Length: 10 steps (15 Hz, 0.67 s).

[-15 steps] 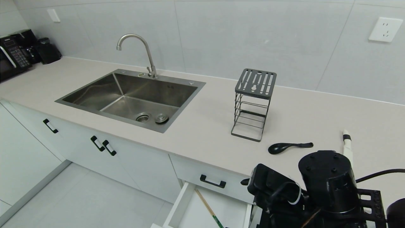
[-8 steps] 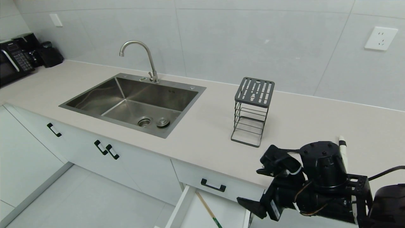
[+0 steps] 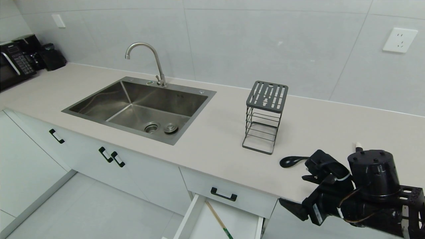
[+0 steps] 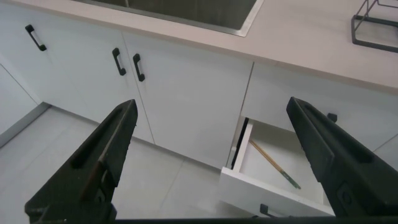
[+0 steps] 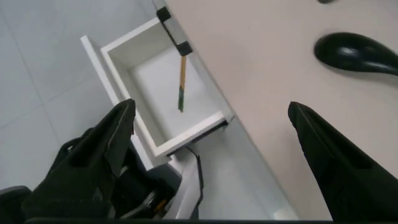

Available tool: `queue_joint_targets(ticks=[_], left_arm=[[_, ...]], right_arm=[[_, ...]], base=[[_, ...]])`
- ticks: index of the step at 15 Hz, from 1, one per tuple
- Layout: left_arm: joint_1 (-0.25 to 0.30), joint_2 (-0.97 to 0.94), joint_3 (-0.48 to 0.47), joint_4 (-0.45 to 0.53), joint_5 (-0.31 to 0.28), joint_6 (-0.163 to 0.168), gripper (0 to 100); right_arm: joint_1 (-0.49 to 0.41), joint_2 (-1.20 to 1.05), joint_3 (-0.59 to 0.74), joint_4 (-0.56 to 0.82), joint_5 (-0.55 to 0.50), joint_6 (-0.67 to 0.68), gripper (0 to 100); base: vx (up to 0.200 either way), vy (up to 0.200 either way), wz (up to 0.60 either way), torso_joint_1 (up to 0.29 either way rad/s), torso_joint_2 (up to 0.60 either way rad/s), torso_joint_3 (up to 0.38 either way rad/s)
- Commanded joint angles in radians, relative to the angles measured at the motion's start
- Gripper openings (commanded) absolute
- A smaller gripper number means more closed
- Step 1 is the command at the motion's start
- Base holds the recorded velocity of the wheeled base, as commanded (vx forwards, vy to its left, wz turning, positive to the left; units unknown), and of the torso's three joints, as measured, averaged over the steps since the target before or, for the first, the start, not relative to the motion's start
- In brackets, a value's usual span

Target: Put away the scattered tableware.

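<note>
A black spoon point(image 3: 292, 161) lies on the pale countertop point(image 3: 215, 139), just right of the wire rack point(image 3: 265, 118). My right gripper point(image 3: 303, 189) hovers open at the counter's front edge, close beside the spoon's handle and holding nothing. The right wrist view has the spoon point(image 5: 354, 53) past that gripper point(image 5: 214, 158). A white utensil tip point(image 3: 358, 145) pokes out behind the right arm. Below, the open drawer point(image 3: 196, 219) holds chopsticks point(image 3: 217, 219). My left gripper point(image 4: 211, 162) is open and holds nothing, out in front of the cabinets, with the drawer point(image 4: 239, 180) and chopsticks point(image 4: 273, 163) beyond it.
A steel sink point(image 3: 139, 106) with a curved tap point(image 3: 146, 59) is set into the counter at left. Dark appliances point(image 3: 20, 56) stand at the far left. A closed drawer with a black handle point(image 3: 223, 195) sits above the open one. Bare counter lies between sink and rack.
The head camera shifted slightly early on. Since then my right arm has swung to the right along the counter edge, uncovering the black spoon.
</note>
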Motion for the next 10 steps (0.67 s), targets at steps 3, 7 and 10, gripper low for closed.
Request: queue_joint_targets(ticks=[3,7,10], left_arm=[[0.001,0.000,0.000,0.000,0.000,0.000,100],[0.001,0.000,0.000,0.000,0.000,0.000,100],[0.001,0.000,0.000,0.000,0.000,0.000,100]], right_arm=[[-0.092,-0.016,0.009,0.001,-0.038,-0.006,100],[-0.335,-0.016,0.010,-0.001,0.104,-0.185,100],[-0.345,0.018,-0.008,-0.005,0.120,-0.199,100]], base=[[0.000,0.000,0.00,0.000,0.00,0.000],[0.000,0.000,0.00,0.000,0.00,0.000],[0.000,0.000,0.00,0.000,0.00,0.000]])
